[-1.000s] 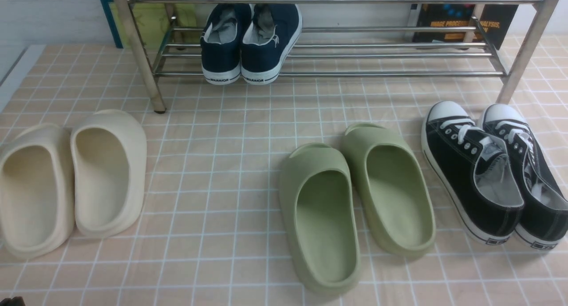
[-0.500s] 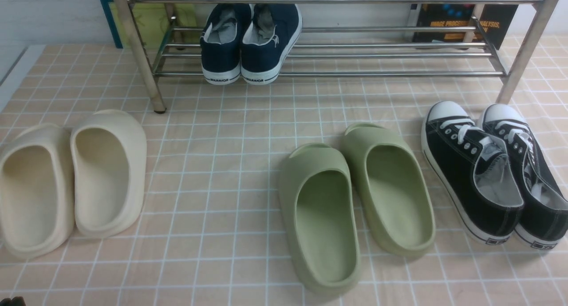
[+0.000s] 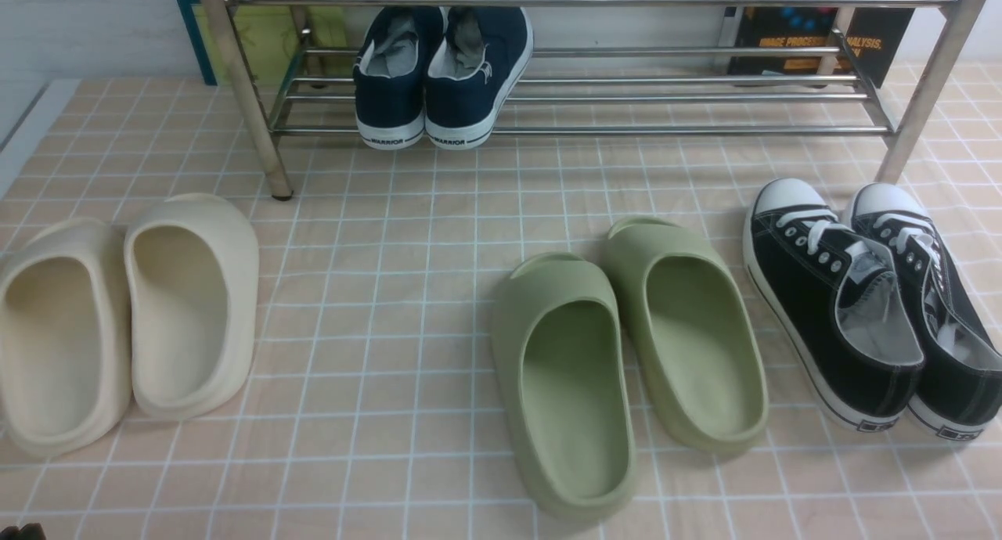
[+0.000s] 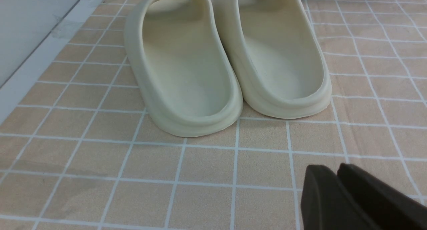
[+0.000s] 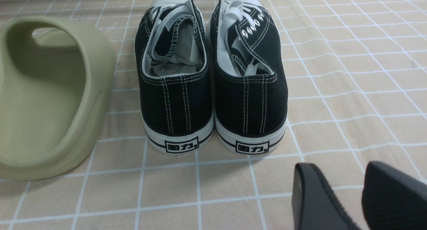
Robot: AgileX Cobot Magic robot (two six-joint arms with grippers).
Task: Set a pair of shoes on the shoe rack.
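navy shoes (image 3: pixel 442 74): side by side, heels outward | on shoe rack (image 3: pixel 665 98) lower rods, left part

Left hand (image 4: pixel 337 176) fingers matte black, blunt, rounded; right hand (image 5: pixel 350 180) fingers black, ribbed edges.

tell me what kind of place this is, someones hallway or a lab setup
Probably a staged tabletop test setup, not a real entryway. A pink grid-patterned cloth covers the surface, a low steel shoe rack holds navy slip-ons, and neat pairs of slippers and sneakers lie in front, with books propped behind.
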